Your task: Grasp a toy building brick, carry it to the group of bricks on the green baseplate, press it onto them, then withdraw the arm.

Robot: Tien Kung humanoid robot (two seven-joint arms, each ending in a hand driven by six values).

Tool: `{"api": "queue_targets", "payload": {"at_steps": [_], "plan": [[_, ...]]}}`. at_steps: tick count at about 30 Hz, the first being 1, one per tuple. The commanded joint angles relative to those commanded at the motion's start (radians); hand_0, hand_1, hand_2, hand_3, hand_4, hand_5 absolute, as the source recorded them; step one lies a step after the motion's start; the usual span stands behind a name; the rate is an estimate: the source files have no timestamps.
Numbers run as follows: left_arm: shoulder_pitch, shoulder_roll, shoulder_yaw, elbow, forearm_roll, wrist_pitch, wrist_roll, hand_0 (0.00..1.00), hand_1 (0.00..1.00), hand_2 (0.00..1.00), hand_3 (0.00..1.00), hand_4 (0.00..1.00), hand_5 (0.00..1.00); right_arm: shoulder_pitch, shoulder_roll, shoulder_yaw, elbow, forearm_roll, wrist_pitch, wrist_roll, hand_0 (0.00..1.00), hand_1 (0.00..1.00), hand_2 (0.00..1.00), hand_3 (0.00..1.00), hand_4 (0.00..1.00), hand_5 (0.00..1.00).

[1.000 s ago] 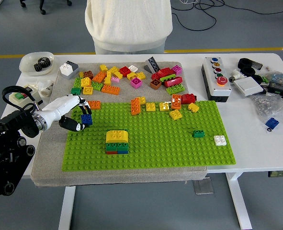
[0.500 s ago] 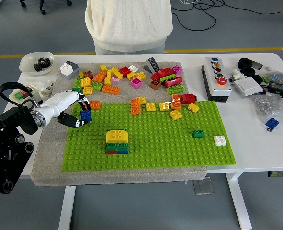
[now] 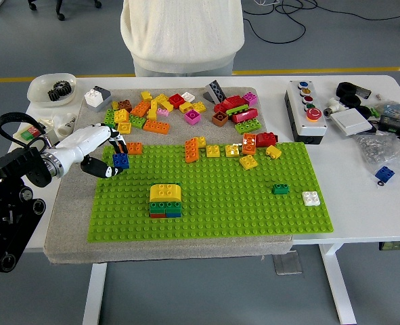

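- The robot's left hand [image 3: 103, 154], white with dark fingertips, is hovering over the left edge of the bright green studded baseplate [image 3: 254, 210], with its fingers clamped on a small dark blue plastic brick [image 3: 121, 160].
- The blue brick looks like it's sitting just above the plate near its far-left corner, pinched between thumb and fingers. I can't tell for sure whether it's fully off the studs.
- The target is the little stack [image 3: 165, 200] toward the near-left part of the plate: a rounded yellow brick on top, green under it, then a red and blue layer at the bottom.
- To do this bit well, I'd say lift clear of the studs before moving sideways, otherwise the brick is going to catch and twist in the grip.
- Keeping the brick level while carrying matters too, since a tilted brick won't seat when pressed.
- Coming in from above the yellow top looks safer than sliding in from the side, which could knock the stack loose.
- The loose pile of mixed coloured bricks [image 3: 179, 108] along the far edge of the grey mat [image 3: 68, 223] is well out of the path.
- The right arm isn't showing at all. A person in a cream sweater [image 3: 181, 34] is standing at the far edge of the white table [image 3: 362, 203], hands not visible.
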Motion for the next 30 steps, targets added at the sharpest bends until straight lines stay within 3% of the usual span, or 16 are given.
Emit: {"api": "queue_targets", "payload": {"at_steps": [11,30], "plan": [[-0.003,0.015,0.004,-0.019,0.0,-0.009,-0.002,0.998,0.714,0.501,0.524,0.765,0.002,0.0,0.0,0.001,0.0,0.0,0.001,-0.001,0.748,0.649,0.729,0.633,0.896,0.478],[-0.013,0.065,0.045,-0.07,0.0,-0.026,-0.01,0.998,0.71,0.5,0.525,0.769,0.002,-0.003,0.0,0.005,0.0,0.0,0.003,-0.005,0.749,0.648,0.728,0.633,0.896,0.478]]}}
